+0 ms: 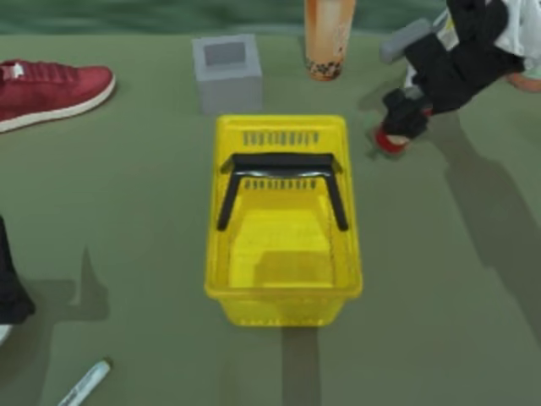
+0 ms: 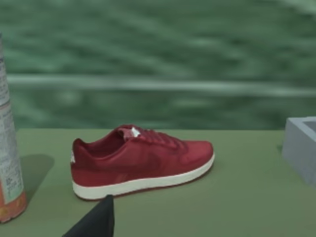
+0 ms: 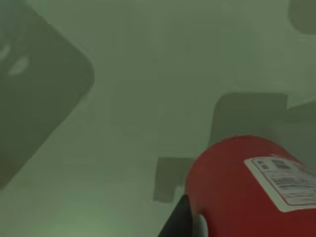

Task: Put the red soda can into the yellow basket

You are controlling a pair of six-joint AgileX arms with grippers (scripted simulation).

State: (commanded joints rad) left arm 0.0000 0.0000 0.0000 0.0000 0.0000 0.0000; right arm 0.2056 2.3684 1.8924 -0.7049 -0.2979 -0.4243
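The red soda can is at the back right of the table, to the right of the yellow basket. My right gripper is directly over the can and shut on it. In the right wrist view the can fills the near corner. One dark finger presses its side and the other finger is hidden behind it. The basket stands mid-table with its black handle folded across the top and nothing inside. My left arm is parked at the left edge, gripper open, with one fingertip showing.
A grey cube box stands behind the basket, with a tall orange-white cup to its right. A red shoe lies at the back left. A white marker lies at the front left. A labelled cylinder stands near the shoe.
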